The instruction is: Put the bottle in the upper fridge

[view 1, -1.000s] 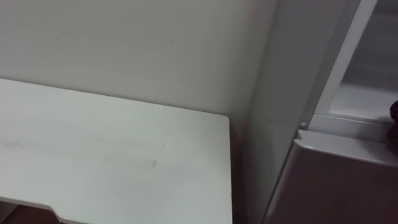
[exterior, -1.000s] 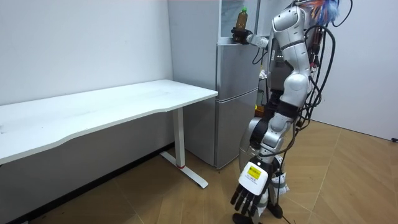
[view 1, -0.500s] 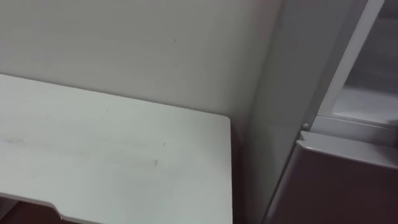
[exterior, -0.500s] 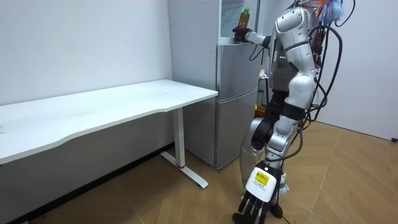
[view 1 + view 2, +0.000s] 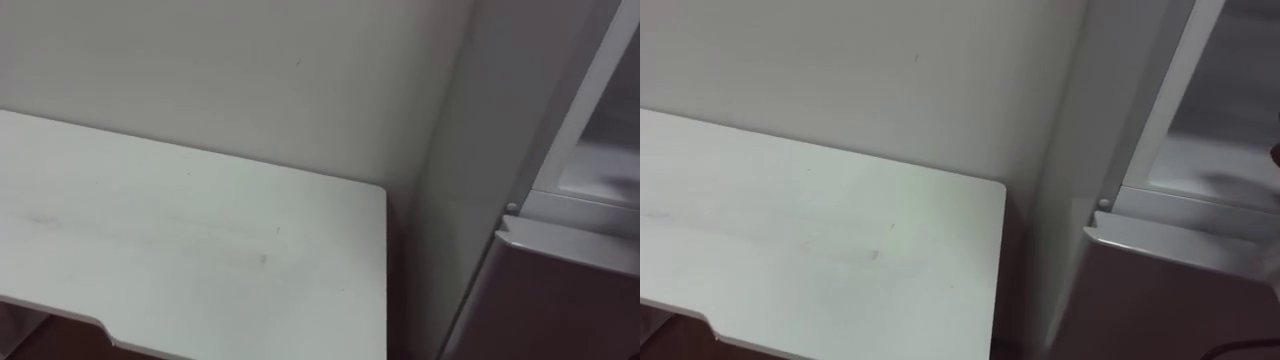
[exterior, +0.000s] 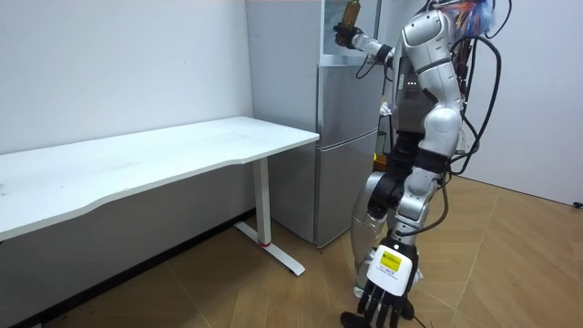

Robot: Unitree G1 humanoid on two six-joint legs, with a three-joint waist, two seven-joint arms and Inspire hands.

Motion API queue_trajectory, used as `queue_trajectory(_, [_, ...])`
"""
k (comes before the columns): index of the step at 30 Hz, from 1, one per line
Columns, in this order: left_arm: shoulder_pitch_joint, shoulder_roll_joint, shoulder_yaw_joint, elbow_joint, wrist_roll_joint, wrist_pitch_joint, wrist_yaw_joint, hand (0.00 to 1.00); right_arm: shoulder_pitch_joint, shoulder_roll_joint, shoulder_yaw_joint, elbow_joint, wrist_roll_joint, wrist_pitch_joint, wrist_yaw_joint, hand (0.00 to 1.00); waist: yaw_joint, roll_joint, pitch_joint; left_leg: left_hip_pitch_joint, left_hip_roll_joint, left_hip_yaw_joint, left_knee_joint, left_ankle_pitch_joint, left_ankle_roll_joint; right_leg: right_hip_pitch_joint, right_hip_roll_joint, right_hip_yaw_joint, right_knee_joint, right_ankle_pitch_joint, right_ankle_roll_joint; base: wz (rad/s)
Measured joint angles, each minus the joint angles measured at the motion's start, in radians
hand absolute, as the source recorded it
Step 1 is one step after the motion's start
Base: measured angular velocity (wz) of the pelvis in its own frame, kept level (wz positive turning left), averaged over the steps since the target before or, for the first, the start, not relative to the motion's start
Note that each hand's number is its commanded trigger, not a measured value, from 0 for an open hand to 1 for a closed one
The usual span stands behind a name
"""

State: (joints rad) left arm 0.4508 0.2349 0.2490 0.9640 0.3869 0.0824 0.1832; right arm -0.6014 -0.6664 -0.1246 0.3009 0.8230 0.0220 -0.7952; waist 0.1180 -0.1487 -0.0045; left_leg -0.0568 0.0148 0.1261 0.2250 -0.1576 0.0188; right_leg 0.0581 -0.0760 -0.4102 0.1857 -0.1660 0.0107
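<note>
I stand facing a silver fridge [image 6: 346, 146] at the end of a white table. My right arm is raised to the open upper compartment [image 6: 335, 41], and my right hand [image 6: 343, 33] is shut on a brown bottle [image 6: 351, 12], which it holds high at the opening. In the eye views the pale inside of the upper compartment [image 5: 600, 150] lies at the right, above the top edge of the lower door [image 5: 560, 250]. My left hand [image 6: 387, 292] hangs low beside my legs with its fingers relaxed.
The white table [image 5: 180, 250] stands against the wall to the left of the fridge, its right end close to the fridge's side [image 5: 460, 180]. In the room view the table [image 6: 164, 159] has wooden floor [image 6: 273, 292] in front of it.
My right hand has lifted the bottle from the level of the lower door's top edge higher up at the upper compartment. The eye view has shifted slightly. My left hand has swung a little.
</note>
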Motion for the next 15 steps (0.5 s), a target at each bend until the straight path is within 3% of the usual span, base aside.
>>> queue_trajectory(8, [0.003, 0.001, -0.001, -0.003, 0.001, 0.004, -0.021, 0.0, 0.0, -0.001, 0.087, 0.008, 0.004, 0.001, 0.063, 1.0, 0.005, 0.001, 0.0017, 0.013, 0.006, 0.001, -0.002, 0.001, -0.001, 0.012, -0.001, -0.003, 0.001, 0.0, 0.0, 0.0])
queue_trajectory(15, [0.0, 0.011, -0.014, 0.0, 0.0, 0.015, -0.021, 0.0, -0.004, -0.008, 0.125, 0.126, 0.033, 0.002, 0.135, 1.0, 0.025, -0.008, 0.0025, 0.01, 0.007, -0.003, 0.013, -0.002, 0.002, 0.018, -0.003, -0.008, 0.007, 0.0, 0.0, 0.02])
